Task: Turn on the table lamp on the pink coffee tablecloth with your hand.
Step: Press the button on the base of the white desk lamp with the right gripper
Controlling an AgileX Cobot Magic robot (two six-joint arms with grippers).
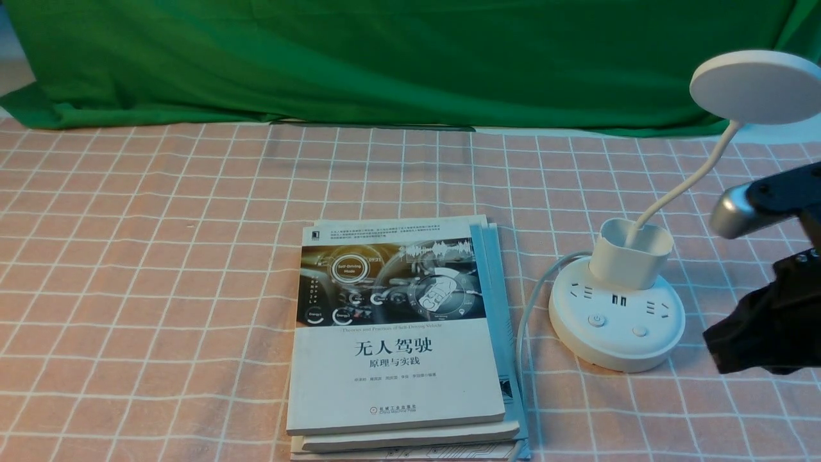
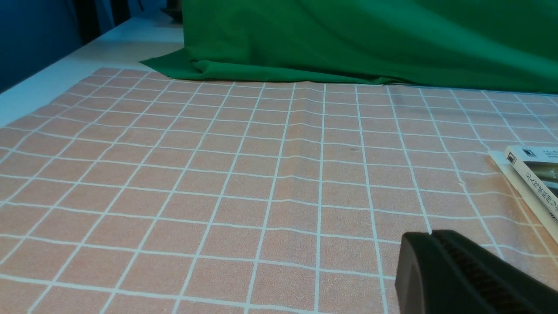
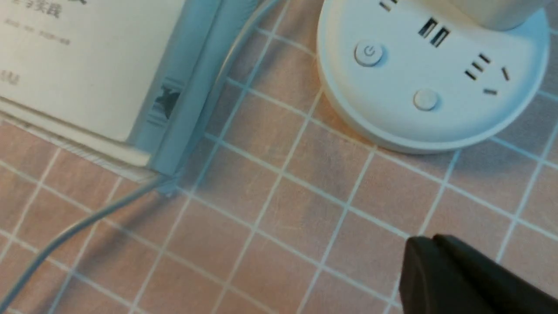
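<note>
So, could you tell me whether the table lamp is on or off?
It looks off: the table lamp has a dull disc head, and no pool of light falls on its base or the pink coffee tablecloth.

Book (image 1: pixel 397 333), well left of the hand (image 1: pixel 725 343): cover reads "无人驾驶 原理与实践", with "Self-Driving Mode" in a ring on the picture above. Lamp (image 1: pixel 617 314), just beside the hand: left button (image 1: pixel 597 319) bears a power sign.
</note>
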